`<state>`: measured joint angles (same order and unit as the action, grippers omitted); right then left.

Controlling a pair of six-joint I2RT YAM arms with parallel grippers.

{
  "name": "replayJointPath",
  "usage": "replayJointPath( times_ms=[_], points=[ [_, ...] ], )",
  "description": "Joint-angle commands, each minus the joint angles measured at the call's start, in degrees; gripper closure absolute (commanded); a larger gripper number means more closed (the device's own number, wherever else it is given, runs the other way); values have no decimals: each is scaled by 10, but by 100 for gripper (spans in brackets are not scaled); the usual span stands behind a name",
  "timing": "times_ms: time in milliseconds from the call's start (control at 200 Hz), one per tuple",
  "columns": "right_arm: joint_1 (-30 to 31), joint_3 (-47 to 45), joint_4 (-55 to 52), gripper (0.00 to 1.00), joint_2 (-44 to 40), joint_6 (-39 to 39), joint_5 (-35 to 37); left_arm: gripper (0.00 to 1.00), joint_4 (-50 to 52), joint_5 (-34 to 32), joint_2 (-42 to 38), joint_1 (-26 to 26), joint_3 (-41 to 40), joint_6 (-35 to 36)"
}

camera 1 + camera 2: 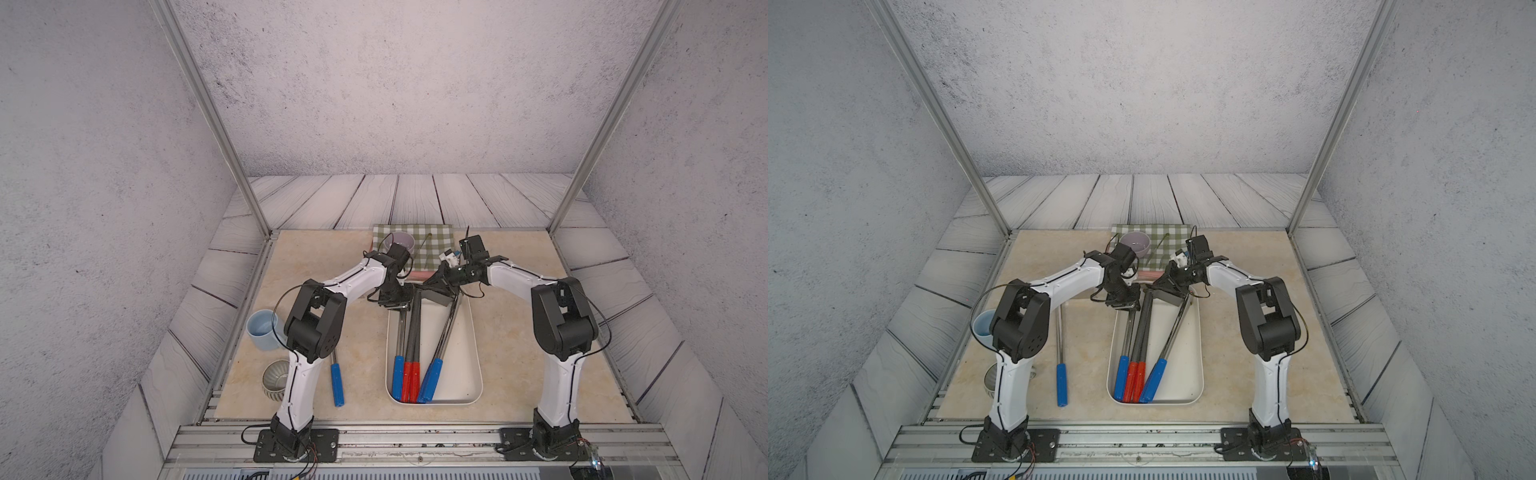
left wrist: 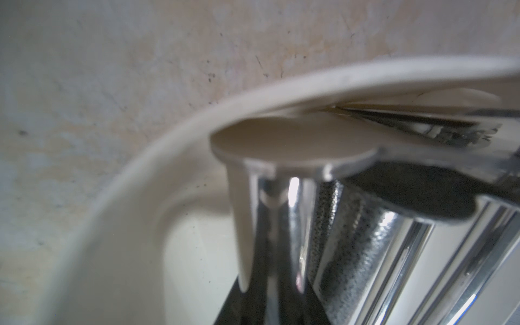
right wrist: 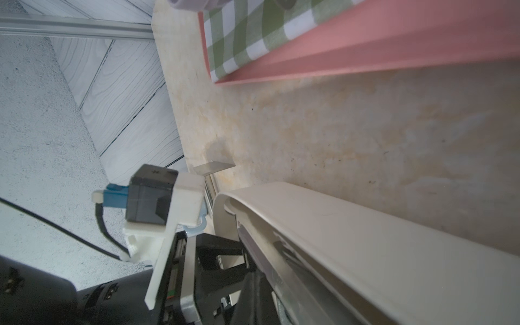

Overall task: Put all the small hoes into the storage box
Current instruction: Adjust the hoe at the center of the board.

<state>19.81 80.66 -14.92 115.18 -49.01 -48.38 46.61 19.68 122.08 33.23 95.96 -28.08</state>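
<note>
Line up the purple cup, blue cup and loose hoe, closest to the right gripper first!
In a top view, from the right gripper:
1. The purple cup, just behind, on the cloth.
2. The loose hoe, left of the box.
3. The blue cup, far left edge.

beige table (image 1: 519, 332) holds storage box (image 1: 457, 365), pink tray (image 3: 365, 50), one blue-handled hoe (image 1: 337, 384).

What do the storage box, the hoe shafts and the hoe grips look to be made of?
Storage box: probably plastic, cream, smooth and faintly glossy, with a rolled rim and rounded corners.
Hoe shafts: metal, polished, throwing bright reflections in the left wrist view.
Grips: red or blue, matte; plastic or rubber, too small to tell which.
</note>
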Motion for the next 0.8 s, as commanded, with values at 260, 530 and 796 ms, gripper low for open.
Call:
replayJointPath(
  times_ms=[260,530,796],
  points=[
    [2,-53,40,100,9,-24,-16,100,55,-68,47,-3,-22,54],
    [2,-15,-7,100,-8,8,-18,98,58,-72,21,-5,-14,63],
    [1,35,-77,98,-55,43,-5,70,87,-87,0,-8,17,70]
  ],
)
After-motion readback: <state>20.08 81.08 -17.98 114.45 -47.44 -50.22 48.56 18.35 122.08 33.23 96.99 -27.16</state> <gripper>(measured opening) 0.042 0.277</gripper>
